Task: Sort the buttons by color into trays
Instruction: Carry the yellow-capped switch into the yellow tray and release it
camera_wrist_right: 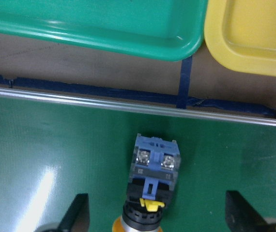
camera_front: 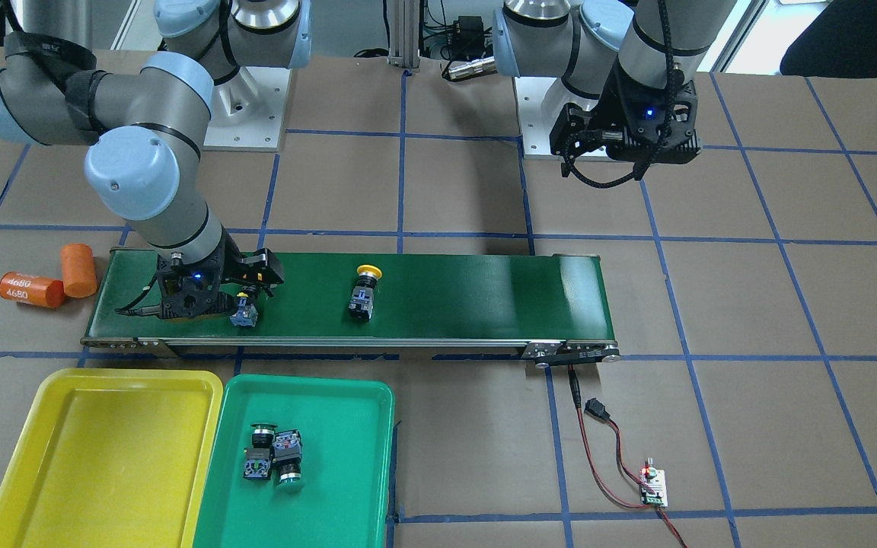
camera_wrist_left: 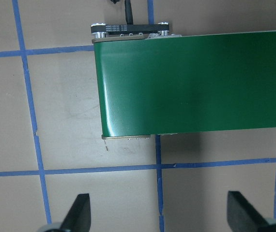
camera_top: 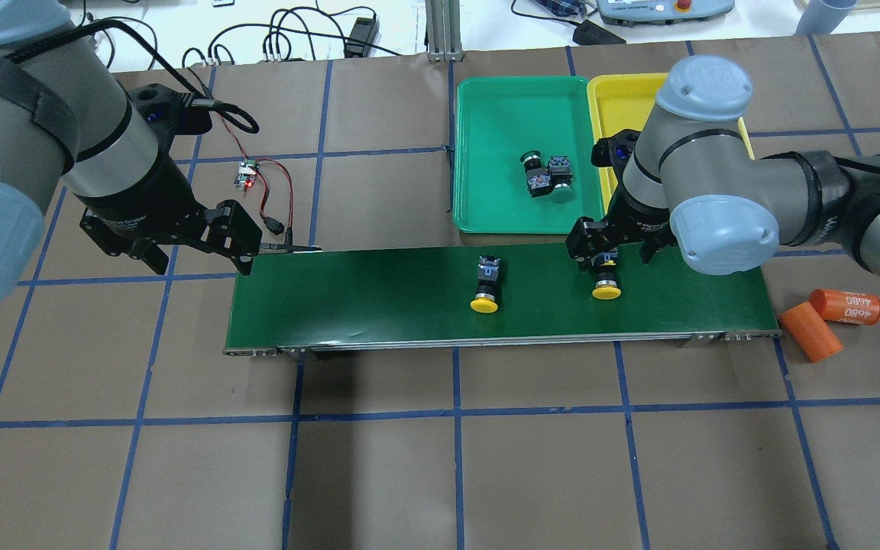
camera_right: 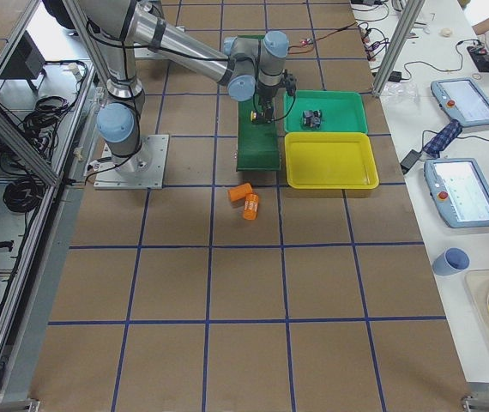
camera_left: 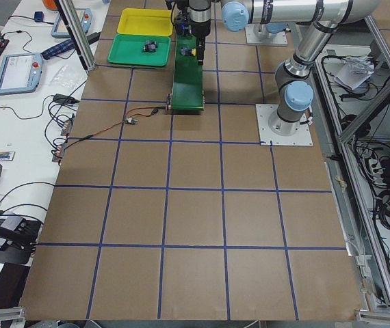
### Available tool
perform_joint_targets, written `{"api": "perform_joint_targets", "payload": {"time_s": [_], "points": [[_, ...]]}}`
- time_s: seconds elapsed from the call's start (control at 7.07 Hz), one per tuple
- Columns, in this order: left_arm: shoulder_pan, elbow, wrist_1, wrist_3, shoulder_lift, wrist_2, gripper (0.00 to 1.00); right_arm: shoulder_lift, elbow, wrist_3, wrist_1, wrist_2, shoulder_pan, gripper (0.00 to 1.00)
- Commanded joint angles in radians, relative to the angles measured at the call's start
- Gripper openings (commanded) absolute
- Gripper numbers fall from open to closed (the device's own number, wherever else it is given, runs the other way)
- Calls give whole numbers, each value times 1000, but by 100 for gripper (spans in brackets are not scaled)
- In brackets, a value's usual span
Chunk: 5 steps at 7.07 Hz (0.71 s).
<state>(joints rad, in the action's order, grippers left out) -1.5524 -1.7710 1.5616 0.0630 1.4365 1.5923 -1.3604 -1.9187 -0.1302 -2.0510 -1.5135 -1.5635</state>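
My right gripper hangs spread wide over the yellow-capped push-button switch on the dark-green conveyor belt. I should lower straight, pinch its blocky body centred, then carry it to the far yellow plastic tray.

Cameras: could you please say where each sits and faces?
Front: across the table, facing the robot; left arm at right.
Overhead: behind robot, looking down; right arm at right.
Left side: table's end; left arm near.
Right side: opposite end; right arm near.
Left wrist: down on belt end; fingertips.
Right wrist: down on yellow button; fingertips.
Both wrists share the belt.
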Motion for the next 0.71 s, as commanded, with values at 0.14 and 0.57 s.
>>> {"api": "perform_joint_targets", "payload": {"time_s": [0.14, 0.57], "points": [[0, -1, 0, 1, -1, 0, 100, 27, 0, -5, -4, -5, -1, 68], [0, -1, 0, 0, -1, 0, 100, 34, 3, -8, -5, -10, 5, 18]]}}
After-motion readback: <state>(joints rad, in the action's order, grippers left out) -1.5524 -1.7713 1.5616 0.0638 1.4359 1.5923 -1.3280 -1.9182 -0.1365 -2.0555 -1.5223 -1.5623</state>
